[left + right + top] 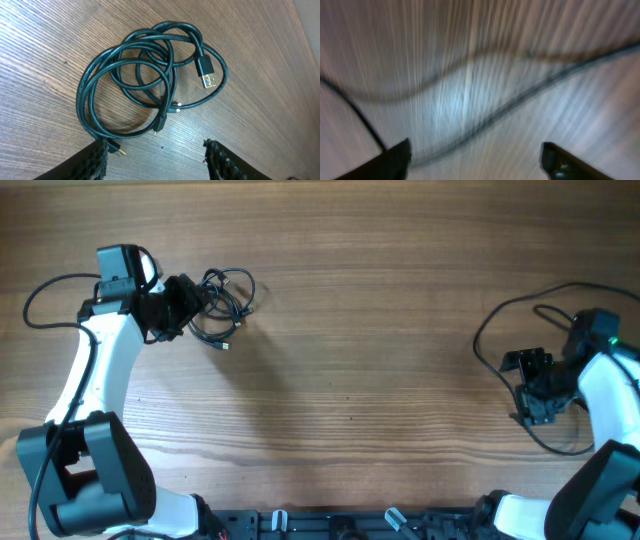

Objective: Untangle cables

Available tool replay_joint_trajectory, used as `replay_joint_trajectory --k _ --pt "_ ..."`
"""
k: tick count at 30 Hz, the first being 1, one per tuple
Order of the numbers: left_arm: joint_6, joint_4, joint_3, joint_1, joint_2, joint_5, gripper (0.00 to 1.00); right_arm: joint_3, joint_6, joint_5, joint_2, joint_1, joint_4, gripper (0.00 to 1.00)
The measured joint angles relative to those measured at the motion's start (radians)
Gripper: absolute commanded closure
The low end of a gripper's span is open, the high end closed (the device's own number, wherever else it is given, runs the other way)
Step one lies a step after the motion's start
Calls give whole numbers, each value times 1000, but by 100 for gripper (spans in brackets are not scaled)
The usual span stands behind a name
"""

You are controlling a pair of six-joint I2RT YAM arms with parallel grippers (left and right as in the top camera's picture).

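Lining up on the knotted cables (222, 302) near the table's (350, 330) far-left corner, the left pincer (156, 152) is gaping open, the right pincer (476, 155) likewise.

A coiled bundle of cables (228, 298) is seen just ahead of the left gripper (196, 302), at its tips. A loose cable (500, 308) is looped around the right gripper (520, 388), ahead and beside it.

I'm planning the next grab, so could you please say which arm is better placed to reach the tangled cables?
Left. The left tool sits open right beside the cables, which fill its wrist view; the right tool is on the far side.
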Motion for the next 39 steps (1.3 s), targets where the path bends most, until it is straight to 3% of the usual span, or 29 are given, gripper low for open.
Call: replay_joint_trajectory --k 2,6,9,11,17,23,28,29,30,31,32,36,39 --pt "0 -1 0 0 0 0 34 -67 72 15 2 0 107 95" --pt "0 0 0 0 0 0 34 -89 63 95 2 0 193 96" --pt "0 0 0 0 0 0 34 -66 -56 149 3 0 188 95" --pt "0 0 0 0 0 0 34 42 -172 161 5 0 207 95" --pt "0 -2 0 0 0 0 34 159 -442 174 17 2 482 95" --pt "0 -4 0 0 0 0 34 158 -632 172 167 6 662 95" --pt "0 -4 0 0 0 0 34 158 -677 173 254 6 740 95" --pt "0 -3 0 0 0 0 34 158 -681 173 270 6 759 83" --pt "0 -3 0 0 0 0 34 158 -685 174 277 6 770 64" --pt "0 -3 0 0 0 0 34 158 -693 178 283 6 783 32" --pt "0 -3 0 0 0 0 34 158 -694 186 288 6 798 15" --pt "0 -1 0 0 0 0 30 158 -711 192 291 6 826 0" --pt "0 0 0 0 0 0 25 159 -723 192 266 6 752 0"
